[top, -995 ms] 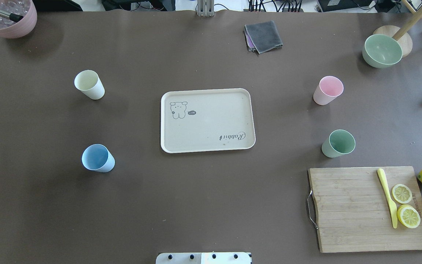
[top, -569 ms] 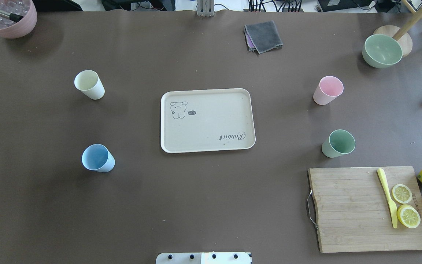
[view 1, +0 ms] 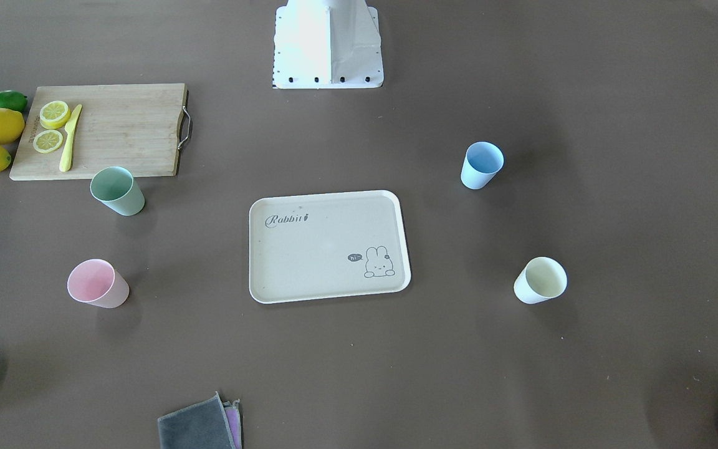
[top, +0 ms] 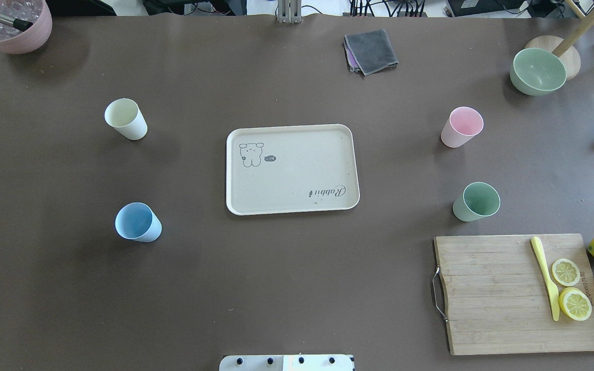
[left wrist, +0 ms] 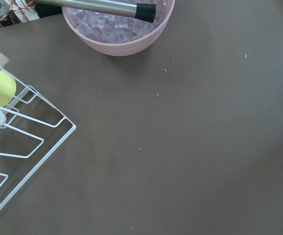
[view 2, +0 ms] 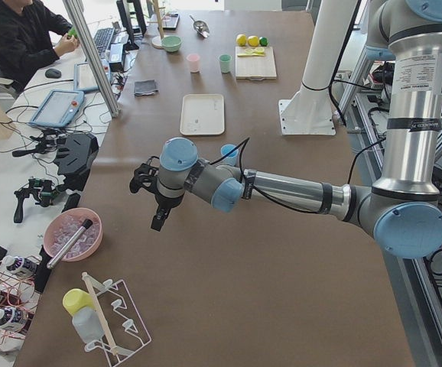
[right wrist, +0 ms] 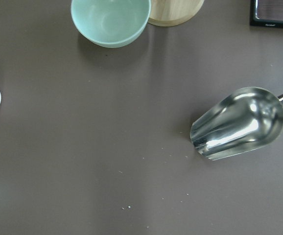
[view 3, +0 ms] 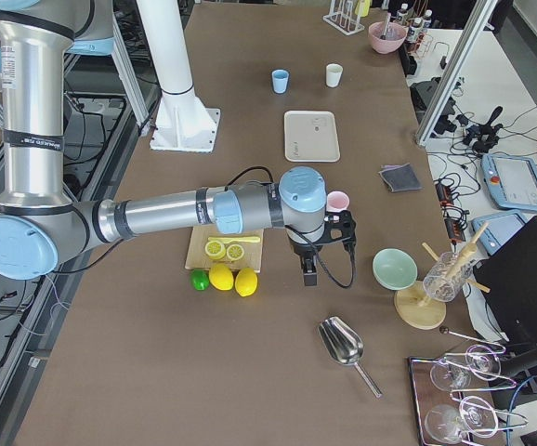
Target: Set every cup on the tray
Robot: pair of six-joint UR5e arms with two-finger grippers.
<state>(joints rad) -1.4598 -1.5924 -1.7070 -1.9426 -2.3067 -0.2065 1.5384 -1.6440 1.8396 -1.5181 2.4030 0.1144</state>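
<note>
The beige Rabbit tray (top: 302,165) lies mid-table with nothing on it. Four cups stand upright on the table around it. The cream cup (top: 126,119) and the light blue cup (top: 137,222) are to its left. The pink cup (top: 462,127) and the sage green cup (top: 476,201) are to its right. My left gripper (view 2: 157,222) hangs over the table's left end, past the cups. My right gripper (view 3: 308,276) hangs over the right end near the pink cup (view 3: 338,200). Both show only in the side views, so I cannot tell whether they are open or shut.
A wooden cutting board (top: 503,304) with lemon slices and a yellow knife lies front right, lemons beside it. A green bowl (top: 538,71), a grey cloth (top: 370,51) and a pink pot of ice (top: 11,23) stand at the back. A metal scoop (right wrist: 239,122) and a wire rack (left wrist: 14,147) lie at the table's ends.
</note>
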